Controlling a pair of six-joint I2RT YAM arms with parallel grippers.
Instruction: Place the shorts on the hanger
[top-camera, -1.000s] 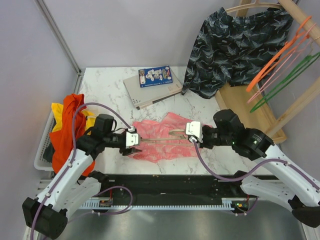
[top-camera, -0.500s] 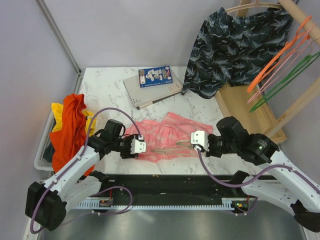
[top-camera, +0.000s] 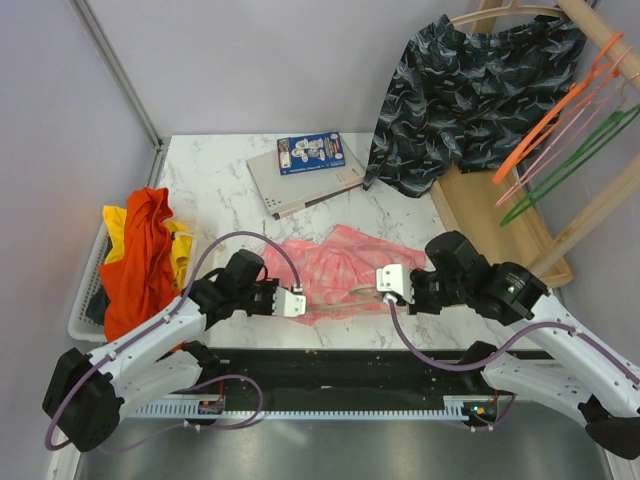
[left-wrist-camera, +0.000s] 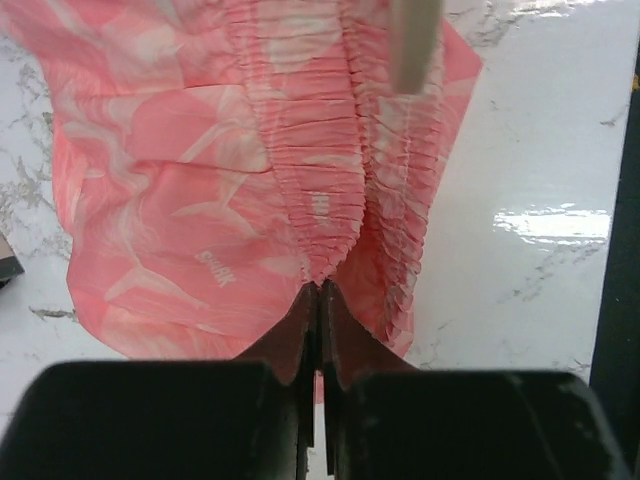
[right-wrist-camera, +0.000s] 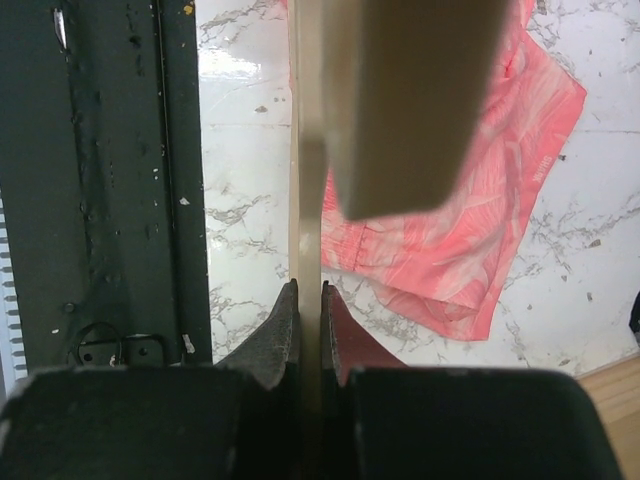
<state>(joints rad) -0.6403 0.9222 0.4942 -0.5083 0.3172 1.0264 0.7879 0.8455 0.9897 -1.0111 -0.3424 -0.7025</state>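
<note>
Salmon-pink mottled shorts lie crumpled on the white marble worktop, lower centre. The left end effector pinches their gathered waistband; the right end effector clamps the pale beige hanger.

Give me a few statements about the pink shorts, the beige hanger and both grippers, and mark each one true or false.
1. The left gripper is shut on the gathered waistband of the salmon-pink mottled shorts. True.
2. The right gripper is open and empty. False: it is shut on the pale beige hanger.
3. The dark navy wave-patterned shorts lie flat in the middle of the table. False: they hang at the back right.
4. The salmon-pink mottled shorts rest on the white marble table. True.
</note>
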